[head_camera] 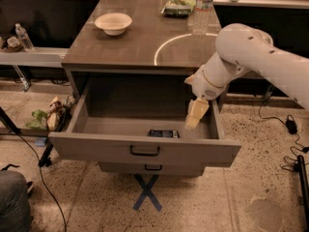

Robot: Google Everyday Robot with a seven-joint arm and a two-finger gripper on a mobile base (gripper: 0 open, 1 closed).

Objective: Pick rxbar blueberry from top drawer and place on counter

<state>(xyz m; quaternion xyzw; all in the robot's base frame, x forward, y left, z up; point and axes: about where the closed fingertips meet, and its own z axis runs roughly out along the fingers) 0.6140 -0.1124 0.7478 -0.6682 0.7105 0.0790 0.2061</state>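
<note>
1. Rxbar (163,133): lies flat on the floor of the open top drawer (96,149), mid-width, just behind the front wall.
2. Gripper (193,121): points down into the drawer's right part, to the right of the bar and apart from it; it is open and holds nothing.
3. Counter (130,50): carries a bowl (113,22), a bottle (203,8) and a green bag (178,5).

The cream hand (192,122) hangs inside the grey top drawer (96,149), right of the blue-black rxbar blueberry (163,133). A thin white curve (160,49) marks the grey-brown desk (120,50).
</note>
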